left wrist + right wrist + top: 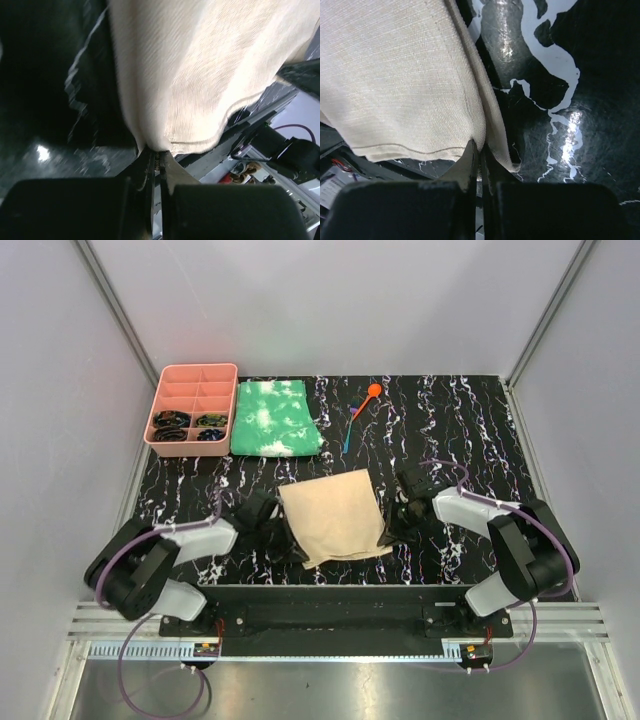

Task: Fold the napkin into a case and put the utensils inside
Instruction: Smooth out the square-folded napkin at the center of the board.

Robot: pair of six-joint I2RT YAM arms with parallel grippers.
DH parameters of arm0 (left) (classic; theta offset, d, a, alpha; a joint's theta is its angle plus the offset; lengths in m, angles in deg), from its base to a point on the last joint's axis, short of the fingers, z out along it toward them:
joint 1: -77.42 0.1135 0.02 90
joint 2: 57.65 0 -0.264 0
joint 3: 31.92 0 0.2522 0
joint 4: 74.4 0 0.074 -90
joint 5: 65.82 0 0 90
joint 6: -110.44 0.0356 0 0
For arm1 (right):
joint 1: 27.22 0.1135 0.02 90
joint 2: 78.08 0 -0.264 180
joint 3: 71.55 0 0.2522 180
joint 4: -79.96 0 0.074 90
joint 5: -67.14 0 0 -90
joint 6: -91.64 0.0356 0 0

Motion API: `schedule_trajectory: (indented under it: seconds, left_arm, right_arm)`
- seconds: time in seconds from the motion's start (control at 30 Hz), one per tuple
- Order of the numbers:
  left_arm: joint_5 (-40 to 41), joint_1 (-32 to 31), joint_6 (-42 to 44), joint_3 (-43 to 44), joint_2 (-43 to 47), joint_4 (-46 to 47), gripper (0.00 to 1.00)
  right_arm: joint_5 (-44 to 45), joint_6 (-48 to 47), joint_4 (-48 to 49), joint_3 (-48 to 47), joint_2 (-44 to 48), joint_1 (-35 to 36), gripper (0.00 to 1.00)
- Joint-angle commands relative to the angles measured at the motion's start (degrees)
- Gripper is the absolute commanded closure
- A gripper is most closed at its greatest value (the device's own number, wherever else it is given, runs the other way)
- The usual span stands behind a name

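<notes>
The tan napkin lies near the table's front middle, stretched between both grippers. My left gripper is shut on its left edge; in the left wrist view the cloth runs into the closed jaws. My right gripper is shut on its right edge; in the right wrist view the cloth is pinched at the jaws. The orange spoon and the slim blue utensil lie together at the back, right of the green cloth.
A green-and-white mottled cloth lies at the back left of centre. A pink divided tray with dark items stands at the back left. The black marbled table ends at a metal rail near the arm bases.
</notes>
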Motion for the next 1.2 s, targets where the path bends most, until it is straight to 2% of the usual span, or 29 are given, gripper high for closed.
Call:
schedule_trajectory:
  seconds: [0.0,0.2,0.47,0.7,0.87,1.17]
  left_arm:
    - [7.7,1.1,6.3,7.7,-7.3,-6.8,1.0]
    - [11.7,6.0,16.4,16.4,-9.3,-15.1,1.0]
    - [13.4,6.4,26.1,21.2,1.1,-22.8,1.0]
    - [5.5,6.2,23.0,22.5,4.2,-22.6,1.0]
    - [5.1,6.1,20.3,18.8,6.4,-21.7,1.0]
    - [3.4,3.6,14.6,10.1,4.1,-11.6,1.0]
  right_arm:
    - [-1.0,2.6,4.7,3.2,-1.0,0.3,1.0]
    - [-1.7,3.6,5.0,2.5,1.0,0.3,1.0]
    - [-0.3,1.5,-1.3,-7.9,2.2,0.3,1.0]
    - [2.0,-0.6,-7.8,-16.0,3.7,0.1,1.0]
    - [1.3,-0.2,-8.4,-11.6,5.9,0.1,1.0]
    - [1.4,0.7,-5.2,-4.4,5.7,0.1,1.0]
